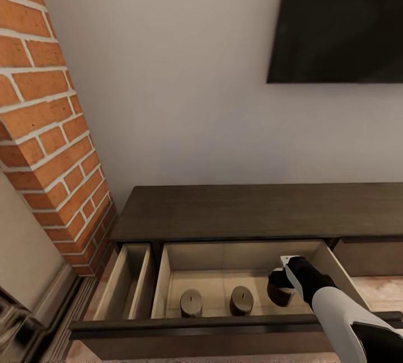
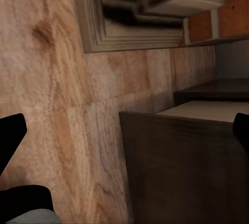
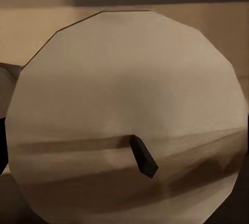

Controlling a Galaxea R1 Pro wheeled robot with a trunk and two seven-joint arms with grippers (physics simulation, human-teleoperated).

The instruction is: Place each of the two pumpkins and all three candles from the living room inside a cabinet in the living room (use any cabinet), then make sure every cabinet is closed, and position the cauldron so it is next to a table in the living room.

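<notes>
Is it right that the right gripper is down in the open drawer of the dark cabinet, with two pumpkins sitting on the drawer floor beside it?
Not quite. The head view shows the right gripper in the cabinet's open drawer, but the two things beside it are candles, not pumpkins.

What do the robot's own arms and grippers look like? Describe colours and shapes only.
The right arm is a smooth white rounded shell with a black band near the frame's corner, ending in a glossy black wrist and the black right gripper with a white plate. In the left wrist view, the left gripper's fingers are plain matte black. No cables or markings show.
</notes>
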